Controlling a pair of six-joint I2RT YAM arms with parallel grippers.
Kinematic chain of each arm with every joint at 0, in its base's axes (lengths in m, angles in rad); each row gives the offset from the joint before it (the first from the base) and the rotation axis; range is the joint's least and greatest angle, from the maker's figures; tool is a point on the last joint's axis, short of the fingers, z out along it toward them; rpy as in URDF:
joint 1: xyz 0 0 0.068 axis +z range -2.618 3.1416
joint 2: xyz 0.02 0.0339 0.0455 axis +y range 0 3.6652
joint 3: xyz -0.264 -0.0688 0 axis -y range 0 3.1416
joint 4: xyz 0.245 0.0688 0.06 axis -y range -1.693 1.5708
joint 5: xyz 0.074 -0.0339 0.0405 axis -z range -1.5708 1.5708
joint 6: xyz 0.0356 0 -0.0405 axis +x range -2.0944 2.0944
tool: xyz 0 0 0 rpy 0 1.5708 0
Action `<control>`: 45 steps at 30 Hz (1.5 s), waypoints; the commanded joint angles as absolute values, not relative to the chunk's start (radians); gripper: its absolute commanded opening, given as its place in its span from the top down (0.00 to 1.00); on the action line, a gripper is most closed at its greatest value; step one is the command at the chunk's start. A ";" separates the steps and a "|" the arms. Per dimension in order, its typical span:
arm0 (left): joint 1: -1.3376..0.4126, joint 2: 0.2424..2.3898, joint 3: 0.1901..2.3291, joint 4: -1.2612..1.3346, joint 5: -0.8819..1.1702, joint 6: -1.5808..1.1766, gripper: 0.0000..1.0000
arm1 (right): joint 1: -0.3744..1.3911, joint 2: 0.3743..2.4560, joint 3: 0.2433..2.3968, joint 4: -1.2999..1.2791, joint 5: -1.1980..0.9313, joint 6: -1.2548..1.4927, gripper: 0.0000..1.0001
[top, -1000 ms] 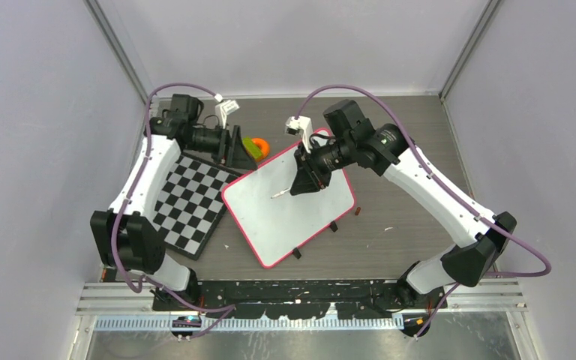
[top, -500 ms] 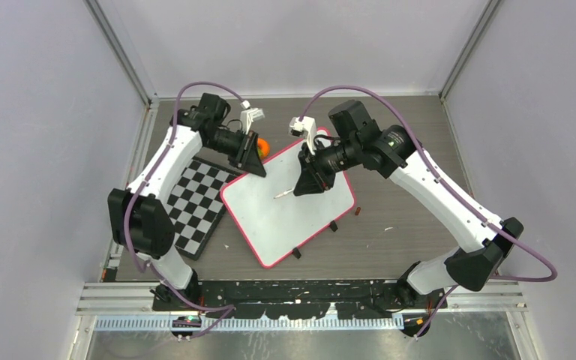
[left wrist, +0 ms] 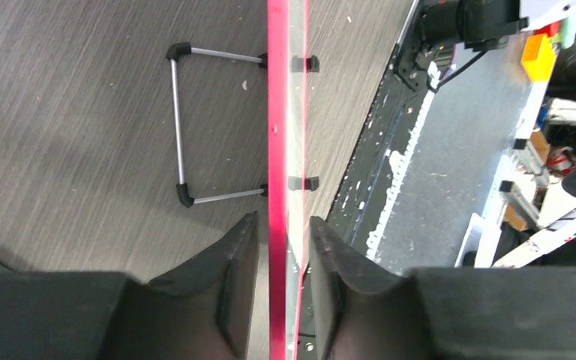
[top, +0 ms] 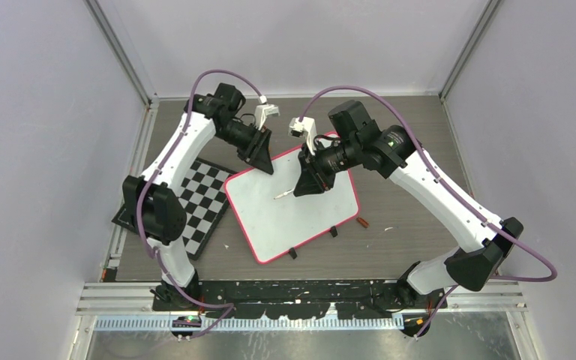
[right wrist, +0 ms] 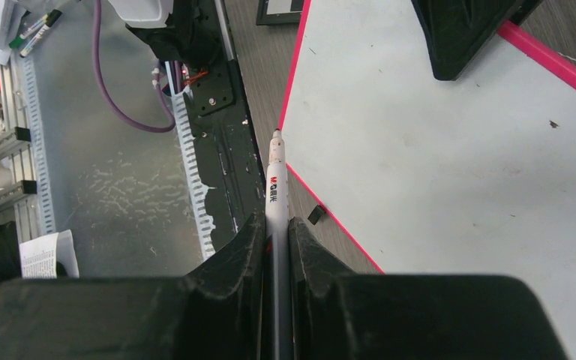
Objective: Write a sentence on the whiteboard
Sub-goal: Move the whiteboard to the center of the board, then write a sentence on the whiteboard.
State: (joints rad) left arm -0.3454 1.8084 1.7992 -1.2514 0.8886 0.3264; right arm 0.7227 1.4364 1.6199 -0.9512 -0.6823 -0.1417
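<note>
The whiteboard [top: 300,217] lies tilted mid-table, its face blank, with no lettering of the sentence visible. My left gripper [top: 268,166] is at its far left edge. In the left wrist view the jaws [left wrist: 281,219] straddle the pink-red rim [left wrist: 276,135] with a thin gap on each side. My right gripper [top: 305,187] hovers over the board's middle, shut on a white marker [top: 283,193] that points toward the near left. In the right wrist view the marker [right wrist: 275,180] sticks out from between the fingers [right wrist: 274,221], next to the board [right wrist: 457,150].
A black-and-white checkerboard [top: 199,199] lies left of the whiteboard, partly under the left arm. A small red cap [top: 363,221] lies on the table by the board's right corner. A wire stand [left wrist: 178,124] juts from the board's edge. Grey walls enclose the table.
My left arm moved slightly right at the whiteboard's far left edge. The board and the red cap shifted slightly. My right gripper and marker barely moved.
</note>
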 commanded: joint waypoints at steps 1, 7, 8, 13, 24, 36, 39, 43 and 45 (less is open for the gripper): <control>-0.351 1.792 1.839 -1.288 0.847 0.338 0.58 | 0.728 1.425 1.633 -0.919 -0.688 -0.150 1.00; -0.197 1.612 1.708 -1.153 0.935 0.217 0.42 | 0.728 1.432 1.624 -0.839 -0.631 -0.098 1.00; -0.166 1.582 1.684 -1.137 0.952 0.207 0.42 | 0.727 1.442 1.628 -0.828 -0.629 -0.086 1.00; -0.084 1.477 1.554 -1.114 0.998 0.203 0.43 | 0.735 1.504 1.688 -0.794 -0.624 -0.031 1.00; -0.081 1.479 1.466 -1.041 1.030 0.155 0.50 | 0.832 1.582 1.726 -0.715 -0.481 0.040 1.00; -0.082 1.484 1.446 -1.048 1.032 0.166 0.60 | 0.899 1.651 1.764 -0.668 -0.407 0.071 1.00; -0.083 1.485 1.437 -1.054 1.038 0.175 0.62 | 0.902 1.653 1.755 -0.643 -0.389 0.091 1.00; -0.083 1.486 1.425 -1.055 1.049 0.179 0.69 | 0.908 1.652 1.738 -0.623 -0.375 0.112 1.00; -0.083 1.488 1.424 -1.056 1.054 0.180 0.74 | 0.912 1.648 1.722 -0.610 -0.375 0.118 1.00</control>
State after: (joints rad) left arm -0.0837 1.4895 1.4284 -1.0695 1.0107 0.1650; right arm 0.9016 1.6653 1.7229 -0.6846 -0.3988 0.0868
